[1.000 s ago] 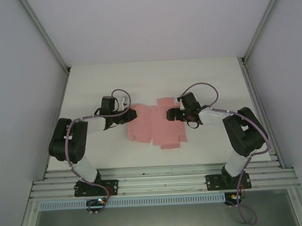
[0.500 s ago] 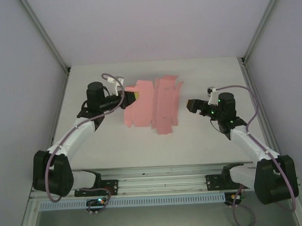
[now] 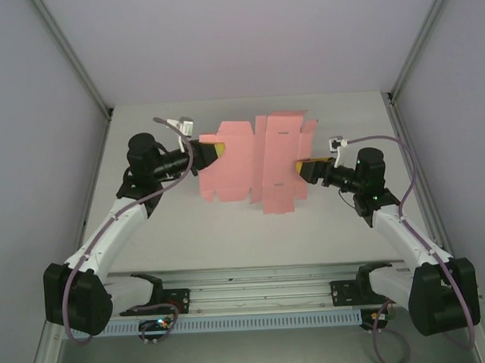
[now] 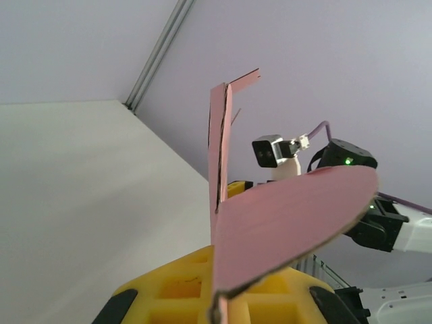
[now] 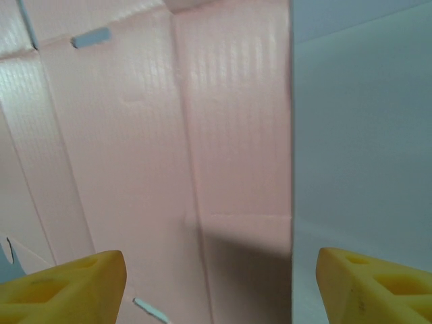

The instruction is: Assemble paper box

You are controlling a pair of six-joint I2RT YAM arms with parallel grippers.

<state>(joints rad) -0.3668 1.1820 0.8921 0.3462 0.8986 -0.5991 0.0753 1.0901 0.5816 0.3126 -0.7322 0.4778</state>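
L gripper pinches paper box at its left edge; long axis runs L–R. R gripper, jaws spread, faces the free right edge, which sits between them

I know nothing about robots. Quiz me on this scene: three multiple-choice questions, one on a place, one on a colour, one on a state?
1. Where does the left tool grip the paper box? A) its left edge B) its middle C) its right edge
2. What colour is the paper box? A) green B) pink C) white
3. How do the right tool's fingers stand? A) pressed together B) clamped on a pen C) apart
1 A: the top view shows it pinching that edge. 2 B: the card is pink throughout. 3 C: the right wrist view shows yellow fingers wide apart.
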